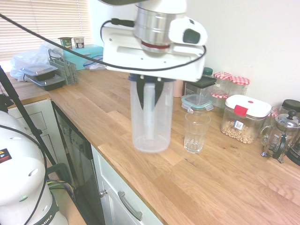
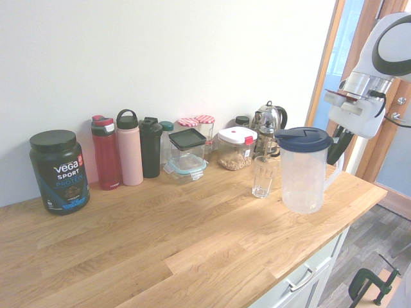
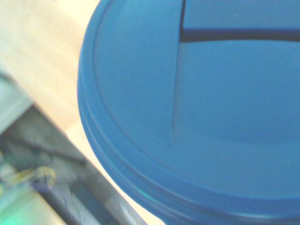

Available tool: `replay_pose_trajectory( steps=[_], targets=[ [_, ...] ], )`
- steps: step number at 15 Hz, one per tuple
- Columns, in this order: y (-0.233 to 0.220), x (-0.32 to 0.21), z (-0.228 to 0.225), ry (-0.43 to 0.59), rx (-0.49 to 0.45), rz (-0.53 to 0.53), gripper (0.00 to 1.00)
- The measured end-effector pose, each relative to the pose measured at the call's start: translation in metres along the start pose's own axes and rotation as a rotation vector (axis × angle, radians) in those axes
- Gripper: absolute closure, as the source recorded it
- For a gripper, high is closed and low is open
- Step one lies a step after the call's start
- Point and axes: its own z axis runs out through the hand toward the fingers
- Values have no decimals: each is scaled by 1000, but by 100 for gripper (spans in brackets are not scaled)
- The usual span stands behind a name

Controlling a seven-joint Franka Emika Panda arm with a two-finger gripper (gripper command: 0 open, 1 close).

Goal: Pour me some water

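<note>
clear plastic jug hangs in the air by the glass, handle gripped

dark gripper [image 2: 338,146] hangs just behind the jug [image 2: 303,172], pointing down at its handle, with its fingers drawn together and the handle between them. the jug is held upright in the air near the front edge of the wooden counter [image 2: 160,256], its blue lid [image 3: 187,117] filling the wrist view. a glass [image 1: 196,131] stands just beside it, upright and seemingly empty. the jug looks thin-walled, smooth and light, and no water level can be made out in it, so its weight is uncertain. its body seems too wide and slippery for a firm pinch, so the side handle is likely the best hold. the glass is fragile and would tip if knocked. jars and bottles line the wall behind.
</note>
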Motion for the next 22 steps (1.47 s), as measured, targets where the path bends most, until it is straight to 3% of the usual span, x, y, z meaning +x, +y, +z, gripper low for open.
replay_pose_trajectory(
  steps=[6,9,16,22],
  targets=[
    [68,35,7,-102,-59,-1,100],
    [90,56,-10,-142,-175,8,100],
    [33,127,-16,-283,-554,-87,100],
    [22,139,-1,-355,-671,-97,100]
  ],
)
